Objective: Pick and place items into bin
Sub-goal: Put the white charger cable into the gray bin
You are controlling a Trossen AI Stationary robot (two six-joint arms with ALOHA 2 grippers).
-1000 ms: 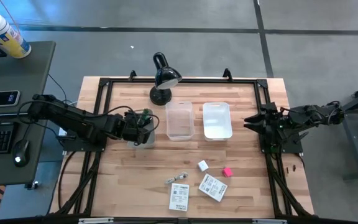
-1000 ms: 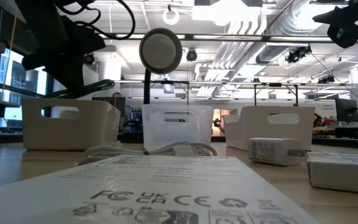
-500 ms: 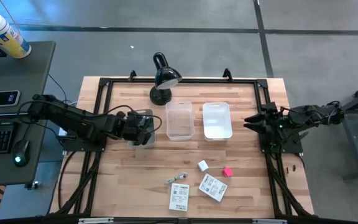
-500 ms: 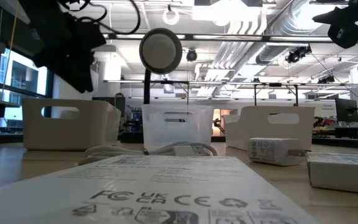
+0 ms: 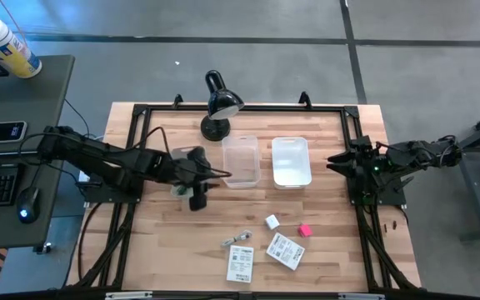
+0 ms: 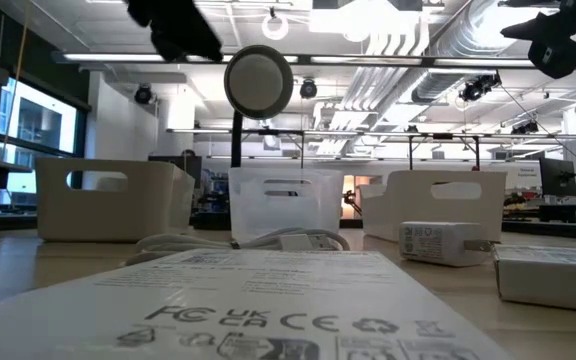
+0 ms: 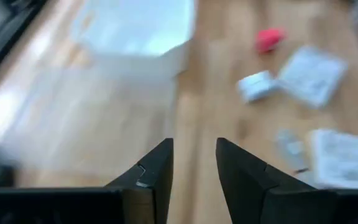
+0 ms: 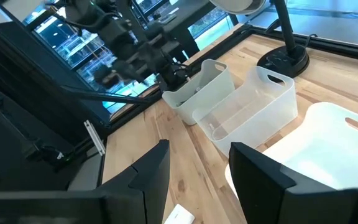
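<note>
My left gripper (image 5: 198, 200) (image 7: 194, 168) is open and empty, above the wood just near of the leftmost white bin (image 6: 108, 200), which my arm mostly covers from above. Loose on the near half of the table lie a small white block (image 5: 272, 222) (image 7: 255, 85), a tiny pink cube (image 5: 305, 230) (image 7: 269, 38), a grey cord piece (image 5: 238, 241) and two white printed packets (image 5: 240, 264) (image 5: 284, 251). No green stick shows. My right gripper (image 5: 333, 162) (image 8: 197, 180) waits open at the table's right edge.
A clear bin (image 5: 241, 161) and a white bin (image 5: 291, 161) stand side by side mid-table, right of the leftmost bin. A black desk lamp (image 5: 215, 104) stands at the far edge behind them. Black frame rails border the table. Bare wood lies between the bins and the loose items.
My left gripper has swung from over the leftmost bin toward the near edge and a little right, still moving, as the blurred wrist view shows. A thin green stick seen at its fingers a second ago is no longer in sight. The right arm has kept still.
</note>
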